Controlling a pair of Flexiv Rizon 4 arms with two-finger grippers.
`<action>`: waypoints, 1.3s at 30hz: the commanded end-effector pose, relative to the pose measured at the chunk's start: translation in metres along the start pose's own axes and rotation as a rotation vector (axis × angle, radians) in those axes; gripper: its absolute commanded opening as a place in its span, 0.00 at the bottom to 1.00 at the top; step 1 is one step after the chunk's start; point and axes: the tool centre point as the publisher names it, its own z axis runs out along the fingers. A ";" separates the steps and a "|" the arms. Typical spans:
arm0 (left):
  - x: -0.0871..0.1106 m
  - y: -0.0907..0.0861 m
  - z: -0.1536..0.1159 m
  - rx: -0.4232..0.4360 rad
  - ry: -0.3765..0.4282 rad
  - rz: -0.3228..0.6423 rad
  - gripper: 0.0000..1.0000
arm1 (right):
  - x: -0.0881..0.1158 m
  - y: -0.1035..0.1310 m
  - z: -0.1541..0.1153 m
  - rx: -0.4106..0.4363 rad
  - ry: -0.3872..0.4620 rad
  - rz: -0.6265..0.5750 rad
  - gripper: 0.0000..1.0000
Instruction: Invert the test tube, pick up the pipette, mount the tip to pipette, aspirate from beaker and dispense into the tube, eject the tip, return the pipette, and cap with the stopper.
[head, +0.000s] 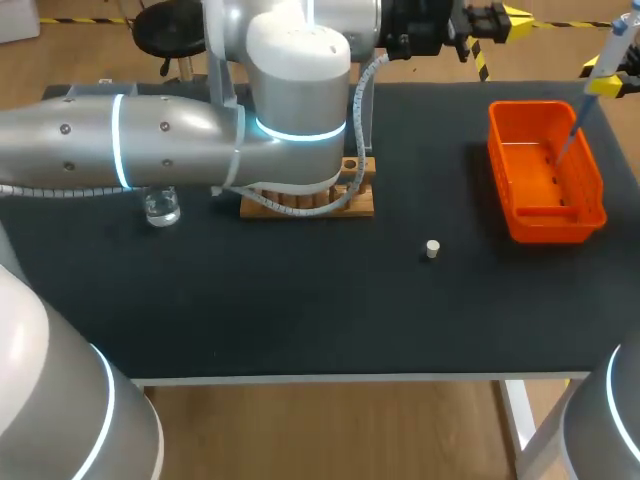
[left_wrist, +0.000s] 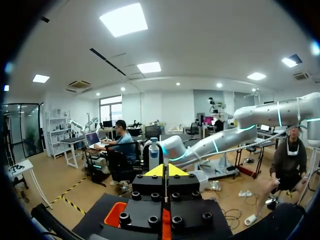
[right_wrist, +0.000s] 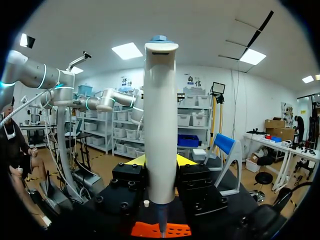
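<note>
Head, right gripper (head: 608, 84): clamped on the pipette (head: 612, 45) at the table's far right, above the bin (head: 500, 150).
Head, tip (head: 570, 135): mounted on the pipette and slanting down over the bin's inside (ejecting looks like the step in hand).
Head, stopper (head: 432, 249): alone on the mat between the rack (head: 300, 210) and the bin, well apart from both.
Head, beaker (head: 160, 208): near the rack's end, partly under the left arm (head: 150, 140).
Head, left gripper (head: 495, 22): beyond the table's far edge; its state cannot be told from here.
Left wrist, left gripper (left_wrist: 165, 170): in view, nearly shut and holding nothing. A corner of the bin (left_wrist: 114, 215) shows below it.
Right wrist, pipette (right_wrist: 161, 125): upright between the 2 fingers, both pressing its body. The tip (right_wrist: 161, 227) hangs over the bin (right_wrist: 142, 230), with the stopper (right_wrist: 146, 203) beyond.
Handling, pipette: probably light, stiff and smooth. The mid-body hold suits it, and the thin tip should not be knocked on the bin wall.
Handling, stopper: small, light and likely to roll, so best pinched by its sides.
Hidden: the tube shows in no view, and most of the rack sits under the left arm.
</note>
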 end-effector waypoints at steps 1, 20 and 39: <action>0.000 0.002 0.002 0.007 -0.003 0.001 0.00 | -0.001 0.000 -0.001 0.002 0.004 -0.001 0.00; -0.020 -0.004 0.068 0.001 -0.011 0.014 0.00 | -0.001 0.000 -0.001 0.002 0.004 -0.001 0.00; -0.015 -0.011 0.111 0.016 -0.032 0.050 0.00 | -0.001 0.000 -0.001 0.002 0.004 -0.001 0.00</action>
